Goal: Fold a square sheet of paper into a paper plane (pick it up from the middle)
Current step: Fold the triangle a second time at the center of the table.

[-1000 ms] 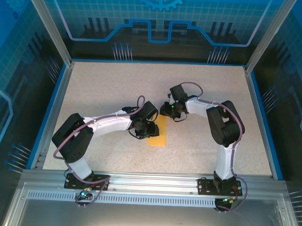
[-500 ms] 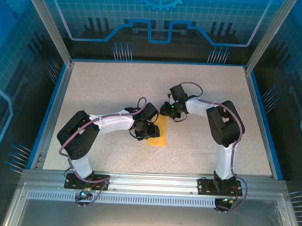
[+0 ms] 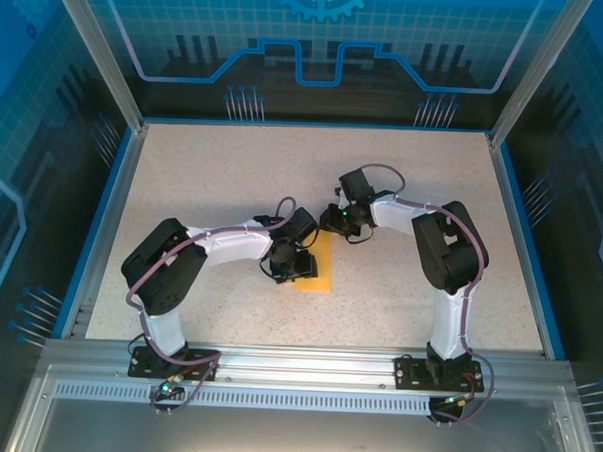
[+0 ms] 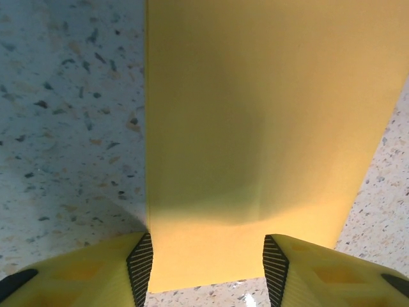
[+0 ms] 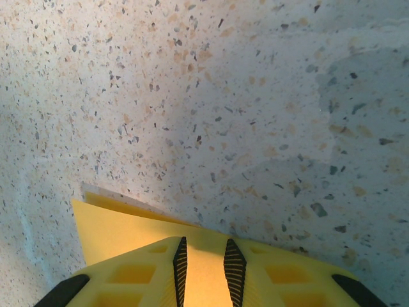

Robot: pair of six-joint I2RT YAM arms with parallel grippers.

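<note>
Sheet: orange-yellow paper (image 3: 321, 275), a narrow folded strip, flat on the speckled grey table (image 3: 203, 182).
Left gripper (image 4: 208, 256): at the strip's near end, jaws apart and spanning only part of its width; probably lining up a crease.
Right gripper (image 5: 206, 248): at the strip's far end, jaws nearly together. Cannot tell whether it pinches or merely pins; likely anchoring.
Containers: none; the strip lies loose.

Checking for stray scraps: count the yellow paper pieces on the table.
1: the yellow paper sits at centre, its ends under the left gripper and right gripper; a scrap beneath them could be hidden.
</note>
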